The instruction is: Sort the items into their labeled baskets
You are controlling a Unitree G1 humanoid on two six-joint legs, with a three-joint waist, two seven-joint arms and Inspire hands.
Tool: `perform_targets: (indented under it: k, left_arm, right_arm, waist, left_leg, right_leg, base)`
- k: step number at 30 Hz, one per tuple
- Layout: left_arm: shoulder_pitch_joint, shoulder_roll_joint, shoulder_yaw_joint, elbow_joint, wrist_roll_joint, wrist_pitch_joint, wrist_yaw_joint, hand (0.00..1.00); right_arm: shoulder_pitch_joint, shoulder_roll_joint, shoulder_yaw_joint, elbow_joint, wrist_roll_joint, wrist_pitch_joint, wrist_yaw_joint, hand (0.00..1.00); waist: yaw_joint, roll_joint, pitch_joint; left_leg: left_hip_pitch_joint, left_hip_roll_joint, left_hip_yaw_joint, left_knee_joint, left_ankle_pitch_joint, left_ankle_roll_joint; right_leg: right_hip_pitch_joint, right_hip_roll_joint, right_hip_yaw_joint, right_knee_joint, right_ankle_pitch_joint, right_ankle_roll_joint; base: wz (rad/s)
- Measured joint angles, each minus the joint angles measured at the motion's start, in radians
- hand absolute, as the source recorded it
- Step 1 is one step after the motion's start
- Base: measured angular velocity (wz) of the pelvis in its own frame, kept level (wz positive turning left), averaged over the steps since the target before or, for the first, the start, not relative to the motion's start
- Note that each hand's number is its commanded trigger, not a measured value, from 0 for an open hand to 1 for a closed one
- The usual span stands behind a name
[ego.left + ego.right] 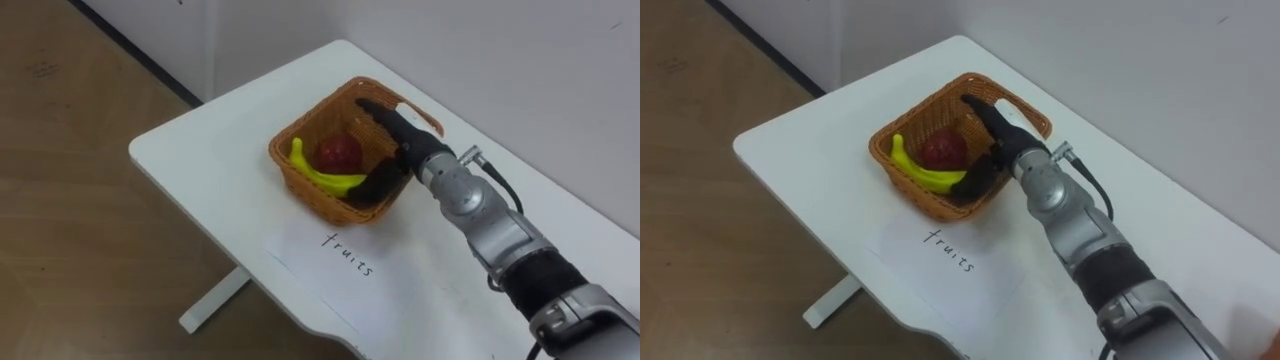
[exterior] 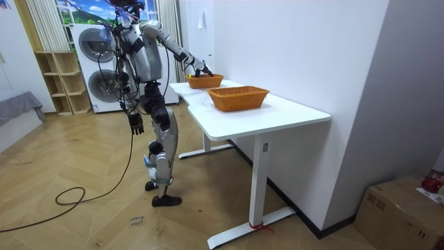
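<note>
Left eye view gives us the right hand [image 1: 405, 148] reaching into the fruit basket [image 1: 308, 195] from its right side. Its fingers are straight and spread, the thumb held apart and lower by the wall. It seems to clasp nothing, though the thumb is dark against shadow. We see a banana [image 1: 325, 178] and a red apple [image 1: 340, 152] touching inside the basket. The basket stands on the white table [image 1: 200, 150], near a hand-lettered sheet [image 1: 345, 255]. In the room view a second basket [image 2: 238, 98] stands near the first. The left hand [image 2: 137, 123] hangs at the robot's side, and it is open.
</note>
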Motion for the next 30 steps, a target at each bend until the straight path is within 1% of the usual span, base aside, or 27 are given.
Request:
perform_targets:
  k: [4,6,7,9,11,14,19,22,24,26,28,30]
  left_arm:
    - [-0.012,0.001,0.0,-0.001,-0.001,-0.001,-0.002,0.0]
    - [-0.017,0.001,0.001,-0.001,0.0,-0.004,-0.003,0.0]
    - [-0.018,0.001,0.001,0.001,0.0,-0.01,-0.003,0.0]
    - [-0.026,0.001,0.001,0.01,-0.001,-0.011,-0.003,0.0]
    - [-0.034,0.001,0.001,0.012,-0.002,-0.015,0.002,0.0]
    - [-0.045,-0.001,0.001,0.012,-0.005,-0.016,0.004,0.0]
    - [-0.072,0.001,0.001,0.031,-0.001,-0.017,0.006,0.0]
    - [-0.074,0.0,0.002,0.03,-0.001,-0.017,0.007,0.0]
    - [-0.075,-0.001,0.004,0.028,-0.001,-0.017,0.008,0.0]
    - [-0.072,-0.007,0.012,0.028,-0.001,-0.017,0.01,0.0]
    - [-0.07,-0.012,0.01,0.029,-0.005,-0.016,0.02,0.0]
    - [-0.073,-0.017,0.01,0.027,-0.007,-0.017,0.03,0.0]
  right_arm:
    - [0.0,-0.009,-0.002,-0.001,0.002,-0.012,-0.002,0.0]
    - [0.0,-0.023,-0.003,-0.008,0.001,-0.019,0.001,0.0]
    - [0.0,-0.029,-0.007,-0.017,0.003,-0.023,0.001,0.0]
    - [0.0,-0.047,-0.01,-0.025,0.007,-0.038,0.001,0.0]
    - [-0.002,-0.061,-0.018,-0.035,0.007,-0.041,0.001,0.0]
    - [-0.012,-0.078,-0.018,-0.06,0.004,-0.046,0.001,0.0]
    - [-0.015,-0.113,-0.018,-0.128,0.006,-0.047,0.001,0.0]
    - [-0.036,-0.114,-0.02,-0.136,-0.001,-0.047,0.001,0.0]
    - [-0.049,-0.114,-0.027,-0.138,-0.002,-0.047,0.001,0.0]
    - [-0.052,-0.114,-0.049,-0.159,-0.003,-0.047,0.0,0.0]
    - [-0.066,-0.114,-0.065,-0.165,-0.003,-0.05,-0.005,0.0]
    - [-0.071,-0.114,-0.082,-0.165,-0.002,-0.051,-0.011,0.0]
  waist:
    - [-0.009,-0.001,-0.0005]
    - [-0.014,0.0,-0.0003]
    - [-0.026,0.0,-0.0004]
    - [-0.035,0.0,0.0]
    - [-0.044,0.003,0.0005]
    - [-0.054,0.006,-0.0003]
    - [-0.07,0.012,-0.0023]
    - [-0.086,0.016,-0.0045]
    - [-0.096,0.021,-0.0069]
    - [-0.102,0.031,-0.0117]
    - [-0.113,0.049,-0.0167]
    - [-0.119,0.061,-0.0164]
  left_leg:
    - [-0.001,0.0,0.0,0.0,0.0,0.0]
    - [-0.001,0.0,0.003,0.001,0.0,0.0]
    - [-0.001,0.0,0.003,0.001,0.0,0.0]
    - [0.0,0.0,0.005,0.002,0.0,0.0]
    - [0.001,0.0,0.014,0.004,0.0,0.0]
    - [-0.007,0.001,0.027,0.003,0.0,0.0]
    - [-0.007,0.001,0.03,0.005,0.0,0.0]
    - [-0.007,0.001,0.03,0.007,0.0,0.0]
    - [-0.005,0.001,0.031,0.009,0.0,0.0]
    - [-0.005,0.0,0.034,0.011,0.0,0.0]
    - [0.0,0.0,0.037,0.011,0.0,0.0]
    - [0.002,0.0,0.037,0.011,0.0,0.0]
  right_leg:
    - [-0.001,0.0,0.008,0.0,0.0,0.0]
    - [-0.002,0.001,0.03,0.0,0.0,0.0]
    - [-0.002,0.001,0.034,0.0,0.0,0.0]
    - [-0.002,0.001,0.035,0.0,0.0,0.0]
    - [-0.003,0.002,0.05,-0.001,0.0,0.0]
    - [-0.018,0.002,0.058,0.0,0.0,0.0]
    - [-0.02,0.002,0.058,0.0,0.0,0.0]
    - [-0.02,0.0,0.058,0.0,0.0,0.0]
    - [-0.02,-0.003,0.06,0.0,0.0,0.0]
    - [-0.02,-0.005,0.066,0.001,0.0,0.0]
    - [-0.017,-0.006,0.07,0.002,0.0,0.0]
    - [-0.015,-0.006,0.075,0.002,0.0,0.0]
  base:
    - [0.0]
    - [0.0]
    - [0.0]
    - [-0.03]
    - [-0.11]
    - [-0.16]
    - [-0.04]
    - [0.0]
    - [0.0]
    - [-0.02]
    - [-0.05]
    - [-0.02]
